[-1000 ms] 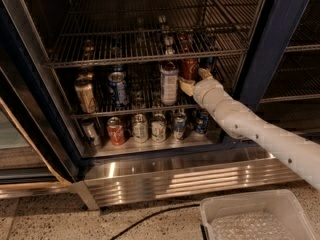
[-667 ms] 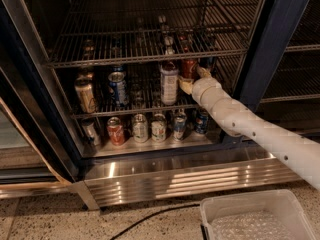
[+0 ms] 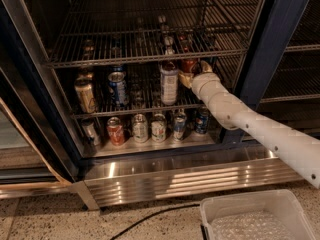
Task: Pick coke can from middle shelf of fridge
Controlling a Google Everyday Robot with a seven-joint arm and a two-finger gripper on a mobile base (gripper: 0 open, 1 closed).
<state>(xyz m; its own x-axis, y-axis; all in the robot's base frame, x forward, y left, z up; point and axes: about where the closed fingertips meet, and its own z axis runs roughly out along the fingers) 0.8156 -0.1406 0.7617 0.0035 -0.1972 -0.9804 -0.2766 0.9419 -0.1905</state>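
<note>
At the right of the scene, the fridge (image 3: 280, 44) shows its dark blue frame, with a ribbed steel panel (image 3: 190, 176) along its base. A white arm (image 3: 250, 124) reaches from the near right up and left into the open compartment. The middle shelf (image 3: 140, 110), a dark wire rack, spans the compartment under another rack. Near right, on the speckled ground, sits a white bin (image 3: 215, 209), and a black cable (image 3: 150, 216) trails left of it. On the middle shelf a white-labelled bottle (image 3: 169, 84) stands upright, with a blue can (image 3: 118, 86) and a tan can (image 3: 85, 95) further left. Below, a row of cans lines the shiny floor, a red-and-white can (image 3: 116, 131) among them. The coke can (image 3: 189, 65) stands upright on the middle shelf, just right of the bottle. The claw (image 3: 192, 74) is at the can, touching or right against it; I cannot tell whether it is clenched or released
</note>
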